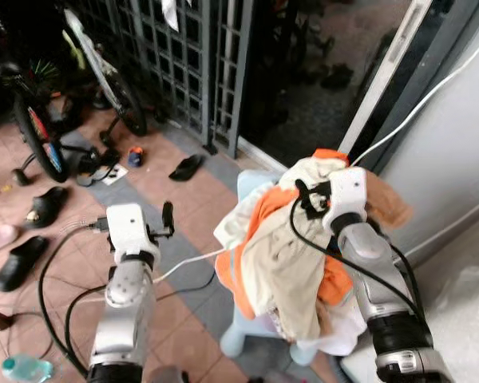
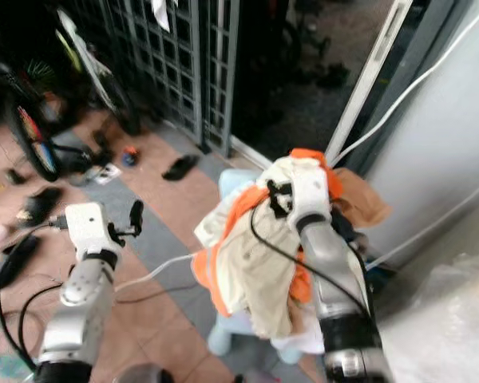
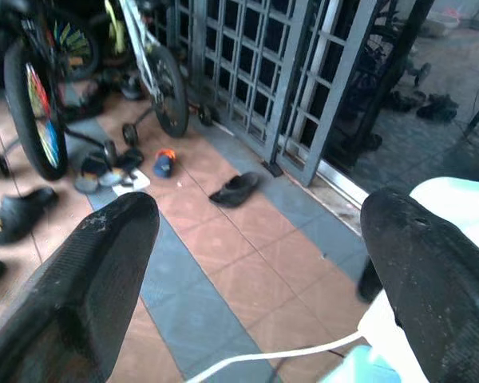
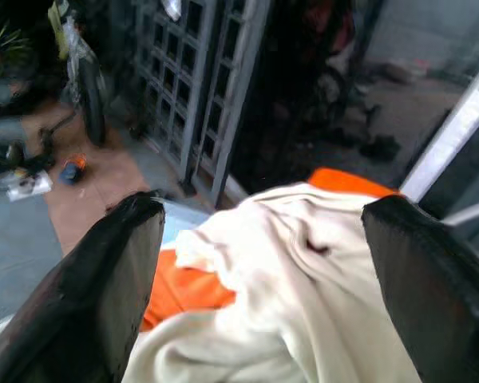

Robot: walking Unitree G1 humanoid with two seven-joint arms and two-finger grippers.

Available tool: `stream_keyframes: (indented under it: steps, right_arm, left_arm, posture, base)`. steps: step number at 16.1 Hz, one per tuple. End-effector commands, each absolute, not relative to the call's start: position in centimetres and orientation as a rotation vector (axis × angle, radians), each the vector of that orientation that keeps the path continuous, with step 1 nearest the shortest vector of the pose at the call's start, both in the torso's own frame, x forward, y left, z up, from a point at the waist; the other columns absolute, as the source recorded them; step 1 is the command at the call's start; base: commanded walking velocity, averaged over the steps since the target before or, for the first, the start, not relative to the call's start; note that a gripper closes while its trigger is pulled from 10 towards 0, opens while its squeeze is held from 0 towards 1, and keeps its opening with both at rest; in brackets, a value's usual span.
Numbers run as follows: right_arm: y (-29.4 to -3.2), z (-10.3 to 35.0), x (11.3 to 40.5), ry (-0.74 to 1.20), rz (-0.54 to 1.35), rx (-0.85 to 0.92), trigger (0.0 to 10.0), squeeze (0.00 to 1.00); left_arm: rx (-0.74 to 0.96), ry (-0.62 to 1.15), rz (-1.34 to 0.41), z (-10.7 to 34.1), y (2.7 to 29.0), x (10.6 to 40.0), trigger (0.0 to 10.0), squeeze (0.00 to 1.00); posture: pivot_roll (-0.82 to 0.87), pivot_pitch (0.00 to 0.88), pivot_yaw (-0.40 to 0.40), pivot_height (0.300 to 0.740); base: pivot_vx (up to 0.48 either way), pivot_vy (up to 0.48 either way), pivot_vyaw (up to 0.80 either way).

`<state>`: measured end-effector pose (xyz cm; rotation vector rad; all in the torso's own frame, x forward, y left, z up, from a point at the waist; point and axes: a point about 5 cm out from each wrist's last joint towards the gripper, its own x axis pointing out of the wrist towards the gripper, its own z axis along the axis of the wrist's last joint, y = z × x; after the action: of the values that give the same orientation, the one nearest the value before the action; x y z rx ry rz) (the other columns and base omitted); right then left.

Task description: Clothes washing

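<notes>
From the left eye view we see a heap of clothes, cream and orange, piled on a pale blue stool. Our right gripper sits at the top of the heap, its jaws open. Our left gripper is raised over the tiled floor, well apart from the clothes, beside a white cable.

The right eye view shows the same scene, with sandals and a bicycle near a metal gate.

In the left wrist view our left jaws stand released, wide apart, nothing between them; floor, a black sandal and the gate lie beyond, and the stool's edge shows beside one finger.

In the right wrist view our right jaws are released and spread, and the cream garment with orange cloth under it lies between and beneath the two fingers, which do not close on it.
</notes>
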<state>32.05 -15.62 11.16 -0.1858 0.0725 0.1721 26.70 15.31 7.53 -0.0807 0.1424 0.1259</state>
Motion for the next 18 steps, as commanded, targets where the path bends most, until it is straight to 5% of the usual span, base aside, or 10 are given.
stream_keyframes:
  steps: [1,8,9,12,18]
  right_arm:
    - [-16.0,10.4,32.6,0.139,0.168,-0.249,10.0,0.0]
    - [-19.9,8.4,32.5,0.294,-0.084,-0.409,10.0,0.0]
    - [-19.5,7.8,32.4,0.323,-0.051,-0.37,0.0,0.0]
    - [-18.1,6.8,32.7,0.385,0.019,-0.228,0.0,0.0]
    - [-17.2,7.4,34.3,0.384,0.076,-0.233,0.0,0.0]
  left_arm:
    - [-0.07,0.143,0.146,7.6,15.1,26.9,10.0,0.0]
    - [-0.045,0.203,0.065,7.5,14.6,26.5,10.0,0.0]
    - [-0.038,0.198,0.061,7.7,14.7,26.7,10.0,0.0]
    - [-0.012,0.197,0.036,7.9,14.4,26.7,10.0,0.0]
    - [0.007,0.194,0.042,8.3,15.0,26.4,10.0,0.0]
  posture:
    - [0.03,0.0,-0.117,0.74]
    - [0.01,0.0,-0.053,0.74]
    - [0.01,0.0,-0.047,0.74]
    - [0.02,0.0,-0.04,0.74]
    - [0.05,0.016,-0.036,0.74]
  base:
    - [0.0,0.0,0.0]
    - [0.0,0.0,0.0]
    - [0.0,0.0,0.0]
    - [0.0,0.0,0.0]
    - [0.0,0.0,0.0]
